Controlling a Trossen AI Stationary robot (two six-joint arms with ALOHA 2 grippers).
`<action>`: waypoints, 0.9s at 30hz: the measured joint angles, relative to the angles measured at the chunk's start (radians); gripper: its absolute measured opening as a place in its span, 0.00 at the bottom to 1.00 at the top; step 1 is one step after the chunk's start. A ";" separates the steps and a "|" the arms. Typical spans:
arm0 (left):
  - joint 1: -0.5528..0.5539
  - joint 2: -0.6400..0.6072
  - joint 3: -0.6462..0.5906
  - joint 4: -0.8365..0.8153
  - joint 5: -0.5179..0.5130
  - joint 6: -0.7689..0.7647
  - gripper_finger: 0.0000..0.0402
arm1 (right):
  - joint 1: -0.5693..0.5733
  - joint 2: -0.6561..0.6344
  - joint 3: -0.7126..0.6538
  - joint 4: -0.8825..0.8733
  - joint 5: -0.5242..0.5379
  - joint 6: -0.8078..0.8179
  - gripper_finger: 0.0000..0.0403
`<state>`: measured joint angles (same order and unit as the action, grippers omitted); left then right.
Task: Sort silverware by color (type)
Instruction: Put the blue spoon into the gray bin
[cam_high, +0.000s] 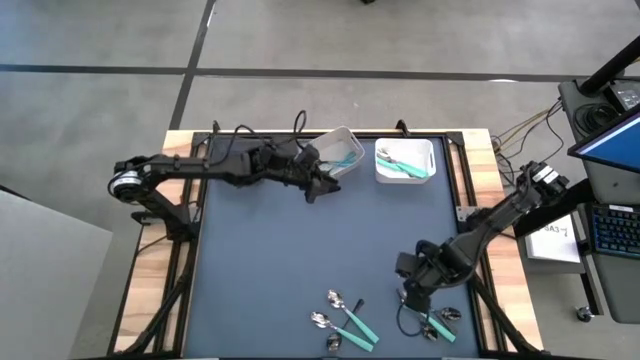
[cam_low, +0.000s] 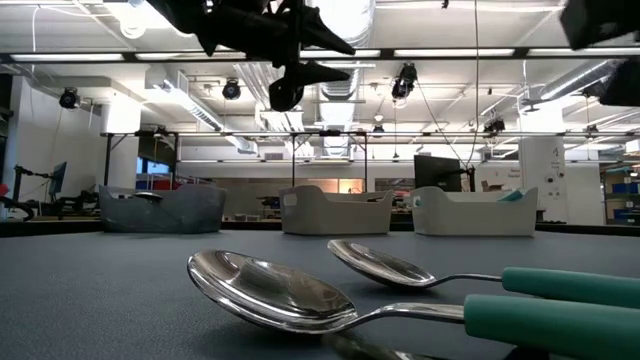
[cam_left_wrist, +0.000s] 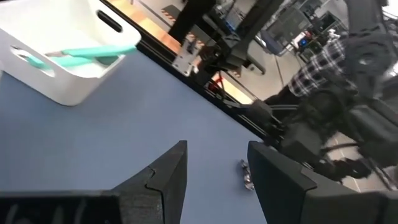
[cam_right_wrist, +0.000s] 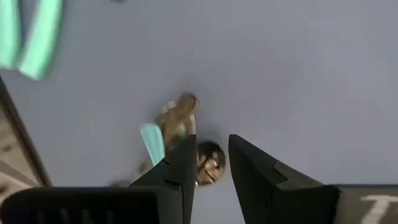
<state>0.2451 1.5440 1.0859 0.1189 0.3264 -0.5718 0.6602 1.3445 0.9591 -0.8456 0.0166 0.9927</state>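
Hovering right end effector, fingers apart, over teal-handled spoons on the surface | left end effector apart beside a white bin holding teal utensils

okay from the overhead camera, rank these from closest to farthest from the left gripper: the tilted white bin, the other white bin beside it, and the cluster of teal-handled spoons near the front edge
From the left gripper:
1. Tilted white square bin, right beside it at the table's far edge.
2. Second white square bin, further toward the right arm's side.
3. Teal-handled metal spoons, at the near edge.

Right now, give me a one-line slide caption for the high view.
Left gripper hovers open beside the white bins; right gripper reaches down over teal-handled spoons at the table's near edge.
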 joint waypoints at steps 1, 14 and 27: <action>-0.008 0.000 0.000 0.001 0.000 -0.004 0.37 | 0.011 0.000 -0.012 -0.001 -0.009 -0.005 0.21; -0.075 0.000 0.000 0.005 -0.003 -0.006 0.37 | 0.135 0.000 -0.119 0.145 -0.077 -0.103 0.21; -0.078 -0.001 0.000 0.010 -0.058 -0.007 0.37 | 0.174 0.000 -0.148 0.232 -0.067 -0.098 0.21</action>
<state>0.1669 1.5429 1.0859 0.1287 0.2687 -0.5785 0.8346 1.3445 0.8110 -0.6138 -0.0503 0.8946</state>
